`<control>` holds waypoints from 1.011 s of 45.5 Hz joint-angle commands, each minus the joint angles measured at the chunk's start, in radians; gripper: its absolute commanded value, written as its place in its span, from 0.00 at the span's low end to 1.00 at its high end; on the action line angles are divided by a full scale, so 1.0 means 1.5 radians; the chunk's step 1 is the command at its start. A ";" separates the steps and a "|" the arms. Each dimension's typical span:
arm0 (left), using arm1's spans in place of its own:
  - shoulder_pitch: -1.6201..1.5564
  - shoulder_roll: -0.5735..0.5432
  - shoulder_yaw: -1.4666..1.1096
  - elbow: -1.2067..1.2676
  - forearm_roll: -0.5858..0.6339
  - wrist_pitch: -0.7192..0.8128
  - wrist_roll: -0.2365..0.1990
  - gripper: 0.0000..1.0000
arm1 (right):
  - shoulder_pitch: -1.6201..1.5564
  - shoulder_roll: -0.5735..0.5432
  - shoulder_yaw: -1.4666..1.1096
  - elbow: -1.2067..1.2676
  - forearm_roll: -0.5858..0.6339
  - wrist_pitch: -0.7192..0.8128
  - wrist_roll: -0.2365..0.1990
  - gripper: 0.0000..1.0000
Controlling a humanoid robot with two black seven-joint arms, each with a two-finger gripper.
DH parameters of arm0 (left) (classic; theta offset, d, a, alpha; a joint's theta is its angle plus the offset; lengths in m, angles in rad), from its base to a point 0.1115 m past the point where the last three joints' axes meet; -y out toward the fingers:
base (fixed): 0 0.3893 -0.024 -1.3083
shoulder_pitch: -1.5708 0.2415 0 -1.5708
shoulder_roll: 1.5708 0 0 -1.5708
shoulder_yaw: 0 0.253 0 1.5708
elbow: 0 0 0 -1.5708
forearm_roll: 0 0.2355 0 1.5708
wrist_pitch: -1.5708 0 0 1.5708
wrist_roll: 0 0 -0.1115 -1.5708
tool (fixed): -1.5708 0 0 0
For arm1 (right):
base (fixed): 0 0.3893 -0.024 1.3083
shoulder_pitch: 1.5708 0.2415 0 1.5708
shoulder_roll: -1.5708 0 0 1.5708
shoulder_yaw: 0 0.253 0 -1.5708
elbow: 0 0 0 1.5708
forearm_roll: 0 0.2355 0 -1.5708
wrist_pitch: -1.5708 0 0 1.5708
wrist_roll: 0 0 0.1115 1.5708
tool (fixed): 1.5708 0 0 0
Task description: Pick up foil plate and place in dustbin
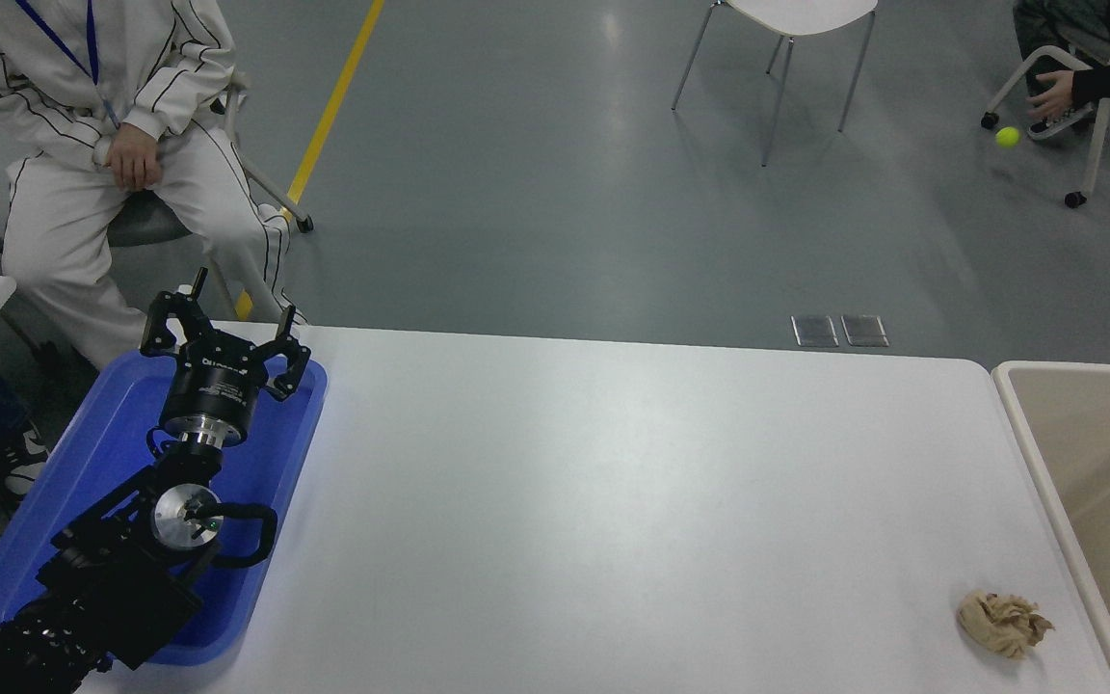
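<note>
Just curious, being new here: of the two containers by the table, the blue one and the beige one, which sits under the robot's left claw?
The blue tray at the table's left end. The left claw hangs over its far end. The beige dustbin stands off the right end, with the right claw's tip just showing over it.

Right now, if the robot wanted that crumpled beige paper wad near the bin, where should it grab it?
Probably across the middle of the paper wad, coming straight down from above. It is a low, irregular lump lying free on the white table, with no handle or edge to hook, and the dustbin rim crowds its right side.
</note>
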 commanded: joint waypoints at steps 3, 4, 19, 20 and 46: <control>0.000 0.000 0.000 -0.001 0.000 0.000 0.000 1.00 | 0.166 -0.051 -0.110 0.208 -0.016 0.050 0.000 1.00; 0.000 0.000 0.001 0.000 0.000 0.000 0.000 1.00 | 0.181 -0.055 -0.118 0.223 -0.017 0.059 0.000 1.00; 0.000 0.001 0.000 0.000 0.000 0.000 0.000 1.00 | 0.373 -0.082 -0.167 0.302 -0.054 0.379 0.000 1.00; 0.000 0.001 0.000 -0.001 0.000 0.000 0.000 1.00 | 0.385 -0.081 -0.167 0.302 -0.061 0.407 0.000 1.00; 0.000 0.000 0.001 -0.001 0.000 0.000 0.000 1.00 | 0.775 0.050 -0.293 0.373 -0.073 0.591 0.000 1.00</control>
